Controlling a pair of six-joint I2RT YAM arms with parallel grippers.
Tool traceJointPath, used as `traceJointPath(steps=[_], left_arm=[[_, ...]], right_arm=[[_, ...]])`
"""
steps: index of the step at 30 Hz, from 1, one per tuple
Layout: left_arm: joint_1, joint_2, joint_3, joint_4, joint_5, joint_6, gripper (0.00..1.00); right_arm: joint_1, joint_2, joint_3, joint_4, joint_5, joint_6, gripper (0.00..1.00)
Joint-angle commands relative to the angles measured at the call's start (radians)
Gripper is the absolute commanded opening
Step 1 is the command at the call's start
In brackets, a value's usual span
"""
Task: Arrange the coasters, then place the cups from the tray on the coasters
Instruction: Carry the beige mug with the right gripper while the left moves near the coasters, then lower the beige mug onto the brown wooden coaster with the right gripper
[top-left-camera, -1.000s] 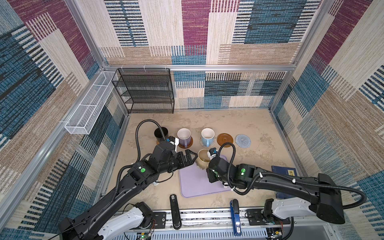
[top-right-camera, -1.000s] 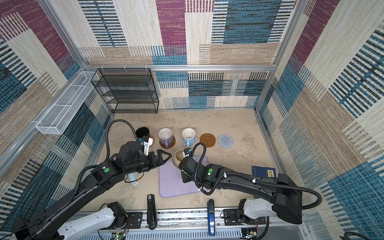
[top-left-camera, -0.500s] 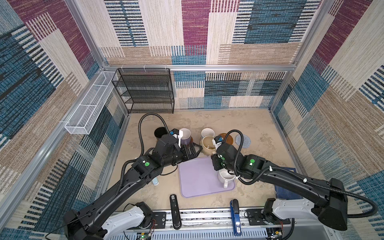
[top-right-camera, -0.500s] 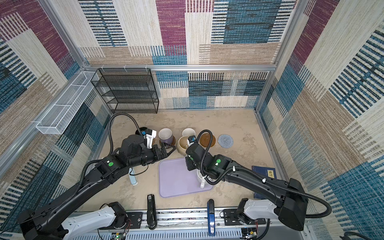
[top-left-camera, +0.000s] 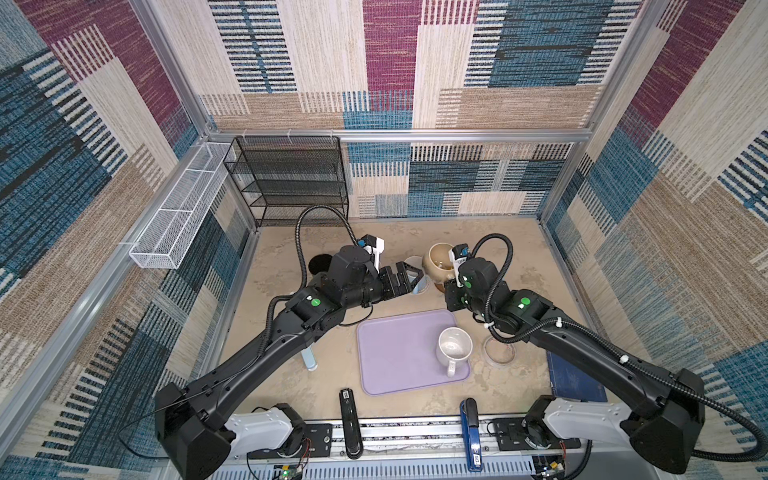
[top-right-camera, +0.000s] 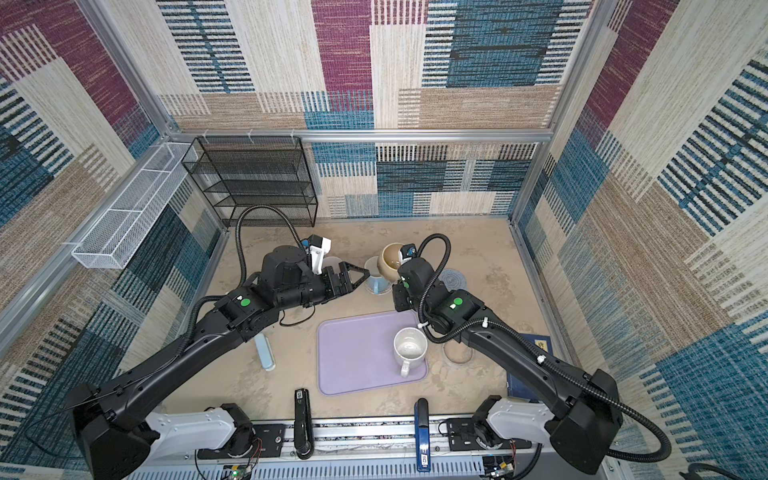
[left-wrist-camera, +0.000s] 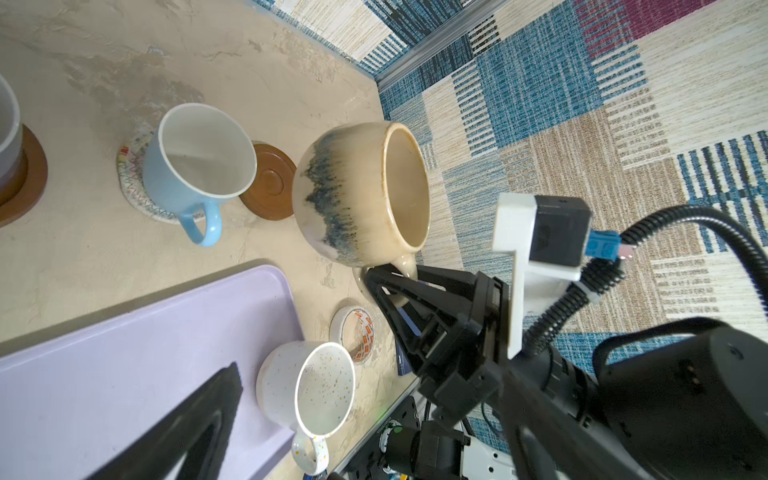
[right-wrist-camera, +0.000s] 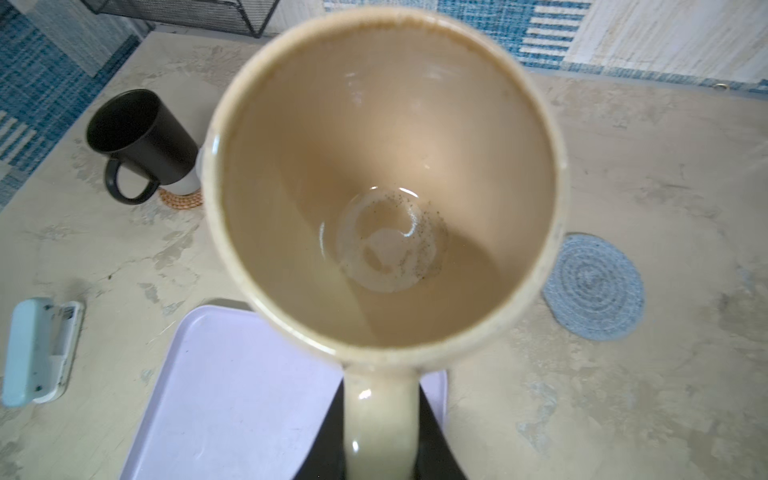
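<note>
right gripper (left-wrist-camera: 390, 276) pinched shut on beige mug (left-wrist-camera: 357, 195) handle, body hanging past fingertips, about over bare brown coaster (left-wrist-camera: 268, 187). handle grip leaves base free to land, guessing. left gripper (top-left-camera: 409, 277) wide open, empty. speckled mug (top-left-camera: 454, 347) nearer me than right gripper, on tray (top-left-camera: 390, 361).

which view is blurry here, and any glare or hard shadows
Right wrist view: the beige mug fills the frame, its rim soft, small glints and a slanting shadow inside; the blue-grey coaster behind is sharper. Left wrist view: crisp on the light blue mug. Both top views: even light, no glare on the tray.
</note>
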Motion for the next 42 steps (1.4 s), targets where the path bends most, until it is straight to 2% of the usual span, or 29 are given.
traceJointPath(steps=[1, 7, 12, 15, 19, 42], left_arm=[[0.001, 0.039, 0.044, 0.039, 0.010, 0.045, 1.00], [-0.001, 0.135, 0.107, 0.041, 0.016, 0.061, 1.00], [-0.001, 0.202, 0.134, 0.036, 0.028, 0.069, 1.00], [0.000, 0.230, 0.137, 0.045, 0.038, 0.065, 1.00], [0.001, 0.277, 0.174, -0.015, 0.024, 0.079, 1.00], [0.019, 0.468, 0.322, -0.036, -0.001, 0.089, 0.97]], right_arm=[[-0.058, 0.003, 0.003, 0.084, -0.010, -0.040, 0.00], [-0.165, 0.050, -0.010, 0.125, -0.055, -0.050, 0.00], [-0.216, 0.118, -0.010, 0.149, -0.049, -0.065, 0.00], [-0.241, 0.156, -0.018, 0.187, -0.090, -0.056, 0.00], [-0.246, 0.209, -0.008, 0.202, -0.086, -0.052, 0.00], [-0.275, 0.418, 0.016, 0.271, -0.054, -0.078, 0.00]])
